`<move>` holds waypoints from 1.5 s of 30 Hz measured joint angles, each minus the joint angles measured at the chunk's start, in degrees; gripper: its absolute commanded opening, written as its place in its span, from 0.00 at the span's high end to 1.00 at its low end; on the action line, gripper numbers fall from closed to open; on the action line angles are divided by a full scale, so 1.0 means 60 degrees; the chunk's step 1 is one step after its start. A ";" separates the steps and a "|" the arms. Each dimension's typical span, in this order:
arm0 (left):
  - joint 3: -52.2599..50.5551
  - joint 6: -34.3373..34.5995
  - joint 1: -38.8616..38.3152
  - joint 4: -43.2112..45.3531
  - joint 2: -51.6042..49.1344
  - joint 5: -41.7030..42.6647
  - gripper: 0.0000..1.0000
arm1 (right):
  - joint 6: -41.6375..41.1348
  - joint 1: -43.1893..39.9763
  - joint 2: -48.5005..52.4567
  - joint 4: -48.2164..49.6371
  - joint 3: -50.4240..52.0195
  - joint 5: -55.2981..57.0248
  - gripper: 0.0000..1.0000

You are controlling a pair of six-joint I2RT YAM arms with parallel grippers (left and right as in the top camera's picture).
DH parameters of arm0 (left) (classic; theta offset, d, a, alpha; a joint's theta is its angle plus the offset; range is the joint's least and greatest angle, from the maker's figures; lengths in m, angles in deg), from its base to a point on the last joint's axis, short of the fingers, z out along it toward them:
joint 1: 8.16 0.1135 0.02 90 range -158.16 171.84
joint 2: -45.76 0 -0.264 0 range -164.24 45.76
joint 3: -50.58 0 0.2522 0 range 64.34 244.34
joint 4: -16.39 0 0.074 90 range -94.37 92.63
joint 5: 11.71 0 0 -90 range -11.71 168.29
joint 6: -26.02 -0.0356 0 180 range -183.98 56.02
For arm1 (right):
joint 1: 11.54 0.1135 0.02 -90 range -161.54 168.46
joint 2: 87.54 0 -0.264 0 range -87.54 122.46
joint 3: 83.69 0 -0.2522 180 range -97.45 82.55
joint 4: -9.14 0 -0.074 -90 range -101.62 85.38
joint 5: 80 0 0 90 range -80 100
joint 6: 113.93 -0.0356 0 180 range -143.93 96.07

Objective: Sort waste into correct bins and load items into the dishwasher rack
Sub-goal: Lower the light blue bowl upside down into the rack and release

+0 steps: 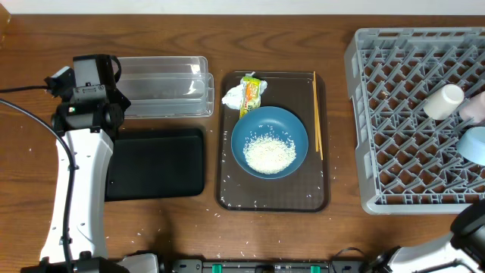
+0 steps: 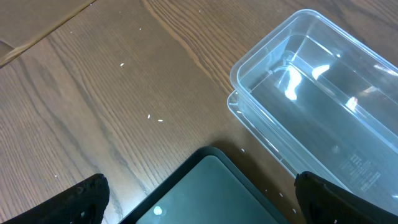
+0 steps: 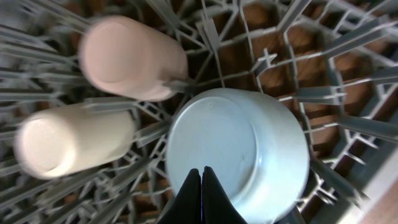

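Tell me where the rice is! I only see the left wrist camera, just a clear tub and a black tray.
Observer: The rice sits in a big blue bowl on the brown tray.
Operator: Any trash there too?
Observer: Yes, a tissue and a wrapper lie on that tray, at the bowl's far side.
Operator: What's the other arm doing?
Observer: The right gripper is shut, right over a little pale-blue bowl in the rack.
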 measured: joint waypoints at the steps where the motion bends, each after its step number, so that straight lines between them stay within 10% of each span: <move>1: 0.0000 0.0000 0.0000 0.0000 0.0000 0.0000 0.02 | 0.0000 -0.0004 0.0157 0.0026 0.0011 0.0025 0.99; 42: 0.0000 0.0000 0.0000 0.0000 0.0000 0.0000 0.02 | -0.0627 -0.0681 -0.0543 -0.2284 0.0131 -0.0102 0.99; 43: 0.0000 0.0000 0.0000 0.0000 0.0000 0.0004 0.02 | -0.0484 -0.0681 -0.0874 -0.2175 0.0135 -0.0699 0.91; 45: 0.0000 0.0000 0.0000 0.0000 0.0000 0.0000 0.02 | -0.0215 -0.0678 -0.1501 -0.1898 0.0131 -0.1883 0.20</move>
